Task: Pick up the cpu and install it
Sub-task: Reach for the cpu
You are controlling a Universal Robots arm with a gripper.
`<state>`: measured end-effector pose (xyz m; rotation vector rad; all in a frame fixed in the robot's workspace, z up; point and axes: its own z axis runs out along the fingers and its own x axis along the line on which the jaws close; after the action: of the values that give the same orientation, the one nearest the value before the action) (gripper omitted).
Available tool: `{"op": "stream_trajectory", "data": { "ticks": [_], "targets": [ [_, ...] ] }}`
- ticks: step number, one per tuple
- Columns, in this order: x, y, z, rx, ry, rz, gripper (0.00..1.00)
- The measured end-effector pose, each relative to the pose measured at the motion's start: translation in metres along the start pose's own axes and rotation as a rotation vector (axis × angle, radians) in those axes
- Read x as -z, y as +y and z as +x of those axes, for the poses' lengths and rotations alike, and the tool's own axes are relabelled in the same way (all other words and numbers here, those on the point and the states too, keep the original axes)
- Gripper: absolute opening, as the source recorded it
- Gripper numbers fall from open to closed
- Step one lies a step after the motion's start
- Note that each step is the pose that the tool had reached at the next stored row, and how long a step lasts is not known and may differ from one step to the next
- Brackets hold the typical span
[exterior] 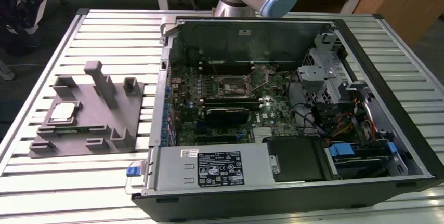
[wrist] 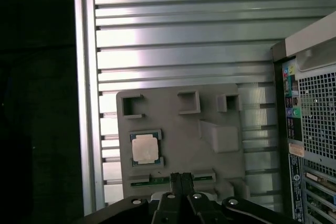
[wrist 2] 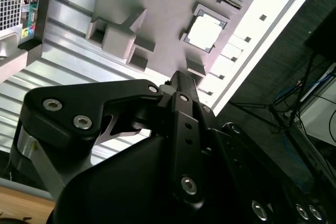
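The cpu (exterior: 64,112) lies flat, silvery face up, in a square recess of the grey fixture (exterior: 93,130) on the worktop (exterior: 104,37), at about 9 o'clock from the open computer case (exterior: 395,99) in the exterior view. Being square, it has no long axis, and its edges run parallel to the fixture's. In the first wrist view the gripper (wrist: 181,178) hangs above the fixture's edge near the cpu (wrist: 145,148), fingers pressed together and holding nothing.

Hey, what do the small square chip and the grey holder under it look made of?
Small flat square cpu: silvery top that catches the light, likely metal; pale rim looks like circuit board. Matte grey blocky holder: uniform dull surface, probably plastic.
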<state>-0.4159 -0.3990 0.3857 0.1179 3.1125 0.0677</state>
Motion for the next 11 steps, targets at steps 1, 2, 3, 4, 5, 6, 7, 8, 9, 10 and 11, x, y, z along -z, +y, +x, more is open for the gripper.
{"op": "stream_trajectory", "data": {
  "ticks": [1,2,3,4,5,6,7,8,9,10,11],
  "targets": [
    [0.0000,-0.0002,0.0020,0.000,0.0000,0.0001,0.11],
    [-0.0001,-0.0004,0.0037,0.000,0.0000,0.0001,0.11],
    [-0.0003,-0.0005,0.0048,0.000,0.0000,0.0000,0.11],
    [-0.0003,-0.0007,0.0063,0.000,0.0000,0.0000,0.11],
    [-0.0004,-0.0009,0.0079,0.001,0.0000,0.0000,0.11],
    [-0.0005,-0.0011,0.0097,0.001,-0.0001,0.0000,0.11],
    [-0.0005,-0.0013,0.0117,0.001,0.0000,0.0000,0.11],
    [-0.0005,-0.0015,0.0138,0.001,0.0000,0.0000,0.11],
    [-0.0006,-0.0016,0.0159,0.001,-0.0001,0.0000,0.11],
    [-0.0005,-0.0018,0.0181,0.001,0.0001,0.0000,0.11],
    [-0.0006,-0.0020,0.0201,0.001,0.0001,0.0001,0.11]
  ]
}}
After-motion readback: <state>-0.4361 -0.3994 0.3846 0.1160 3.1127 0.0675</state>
